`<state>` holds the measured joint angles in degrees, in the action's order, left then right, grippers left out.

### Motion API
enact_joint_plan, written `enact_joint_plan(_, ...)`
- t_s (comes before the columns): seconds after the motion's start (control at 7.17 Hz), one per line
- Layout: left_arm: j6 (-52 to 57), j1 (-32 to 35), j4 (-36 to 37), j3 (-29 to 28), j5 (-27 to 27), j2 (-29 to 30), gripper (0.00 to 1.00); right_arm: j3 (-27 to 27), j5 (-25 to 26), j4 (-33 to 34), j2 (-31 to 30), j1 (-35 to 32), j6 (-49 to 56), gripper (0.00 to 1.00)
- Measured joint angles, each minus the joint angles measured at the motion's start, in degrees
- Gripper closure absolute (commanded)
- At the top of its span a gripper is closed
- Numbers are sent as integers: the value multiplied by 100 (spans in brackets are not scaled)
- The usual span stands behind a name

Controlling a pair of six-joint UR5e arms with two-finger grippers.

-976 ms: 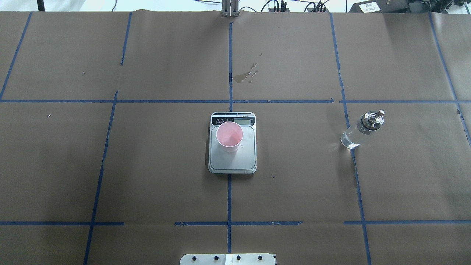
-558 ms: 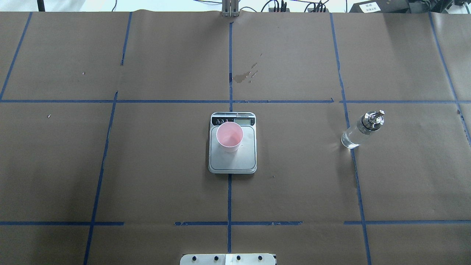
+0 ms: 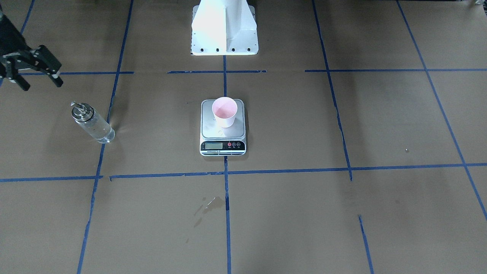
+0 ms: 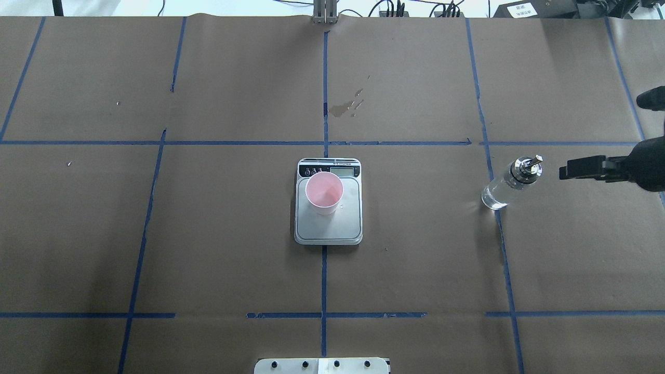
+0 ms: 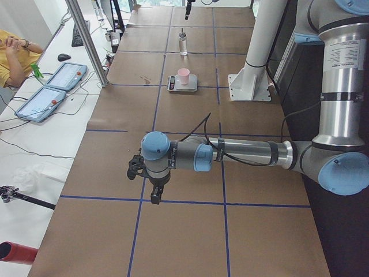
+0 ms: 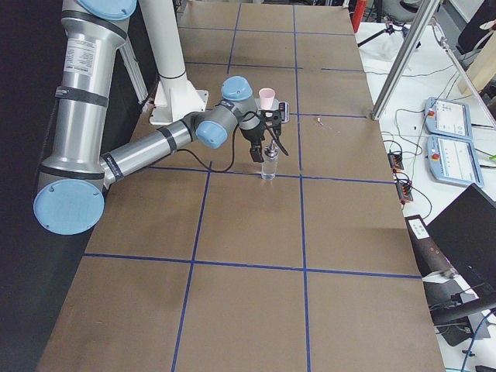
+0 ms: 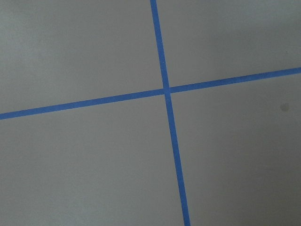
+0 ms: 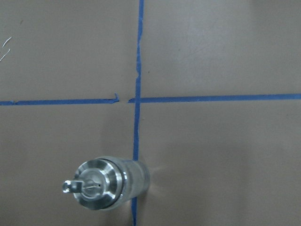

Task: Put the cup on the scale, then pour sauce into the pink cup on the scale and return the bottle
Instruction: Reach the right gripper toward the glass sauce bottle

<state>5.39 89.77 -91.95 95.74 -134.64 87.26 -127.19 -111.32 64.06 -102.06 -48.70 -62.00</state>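
Observation:
The pink cup (image 4: 324, 193) stands upright on the steel platform of the scale (image 4: 328, 228), toward the display end, at the table's middle; it also shows in the front view as cup (image 3: 224, 111) on scale (image 3: 222, 146). The clear glass bottle (image 4: 506, 187) (image 3: 93, 123) stands upright on the table to the robot's right, with clear sauce inside. My right gripper (image 4: 602, 136) (image 3: 41, 84) hangs open and empty above the table, just outward of the bottle. The right wrist view looks straight down on the bottle's metal top (image 8: 101, 183). My left gripper (image 5: 151, 187) hovers over bare table far from the scale; it is open and empty.
A wet stain (image 4: 345, 106) marks the paper beyond the scale. Blue tape lines grid the brown table cover. The white robot base (image 3: 224, 26) sits behind the scale. A seated person (image 5: 14, 52) and two tablets (image 5: 55, 89) are at a side table.
My right gripper has come into the overhead view from the right edge, toward the bottle. Cup, scale and bottle have not moved.

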Motion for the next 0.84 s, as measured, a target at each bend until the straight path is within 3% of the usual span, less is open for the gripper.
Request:
enact_joint_plan(0.42, -1, 4, -6, 49, -6, 0, 0, 80, 2870, -424, -178, 2212, -1335, 0)
enact_joint_plan(0.56, 5, 4, -7, 55, -9, -4, 0, 328, 3497, -564, -112, 2612, -1487, 0)
enact_joint_plan(0.84, 16, 11, -7, 59, -10, -9, 0, 1035, 4163, -1235, 151, 2845, -1534, 0)
